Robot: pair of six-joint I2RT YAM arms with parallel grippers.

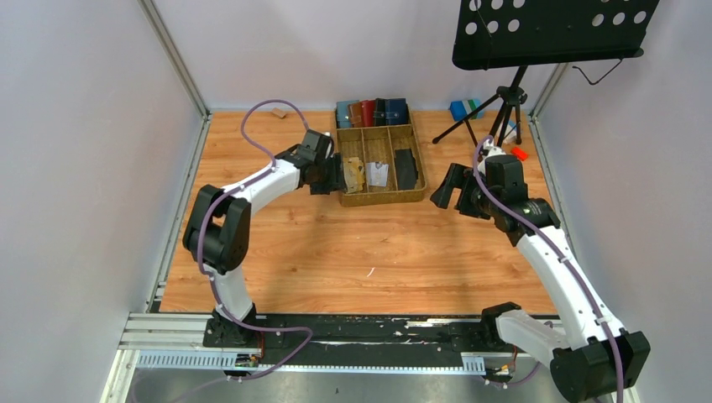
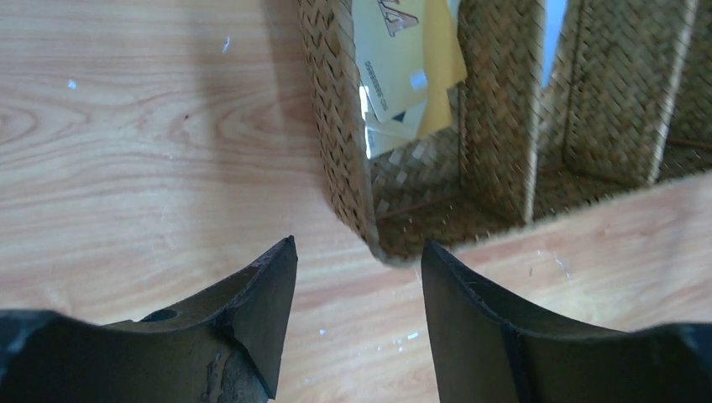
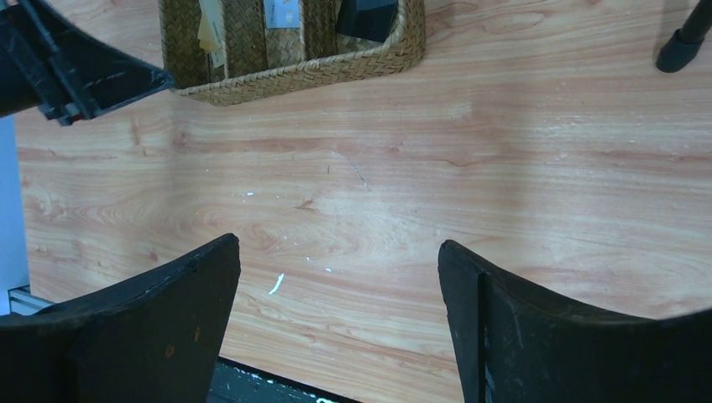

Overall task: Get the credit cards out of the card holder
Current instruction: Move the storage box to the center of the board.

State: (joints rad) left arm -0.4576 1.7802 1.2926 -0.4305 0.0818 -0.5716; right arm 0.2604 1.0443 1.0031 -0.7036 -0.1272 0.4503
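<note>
A wicker tray (image 1: 417,198) stands at the back middle of the table. Its back row holds several upright holders; the navy-blue card holder (image 1: 397,111) is the rightmost. Tan-gold credit cards (image 1: 354,174) lie in the front left compartment and white cards (image 1: 379,174) in the middle one. My left gripper (image 1: 336,173) is open and empty at the tray's front left corner; in the left wrist view the gripper (image 2: 357,252) faces the tray corner (image 2: 369,227) and the tan-gold cards (image 2: 403,59). My right gripper (image 1: 445,186) is open and empty, right of the tray, and also shows in the right wrist view (image 3: 336,252).
A black holder (image 1: 406,168) lies in the tray's front right compartment. A music stand's tripod (image 1: 504,109) stands at the back right, with small blue (image 1: 458,109) and red (image 1: 519,154) items near it. Side walls (image 1: 84,168) close in the table.
</note>
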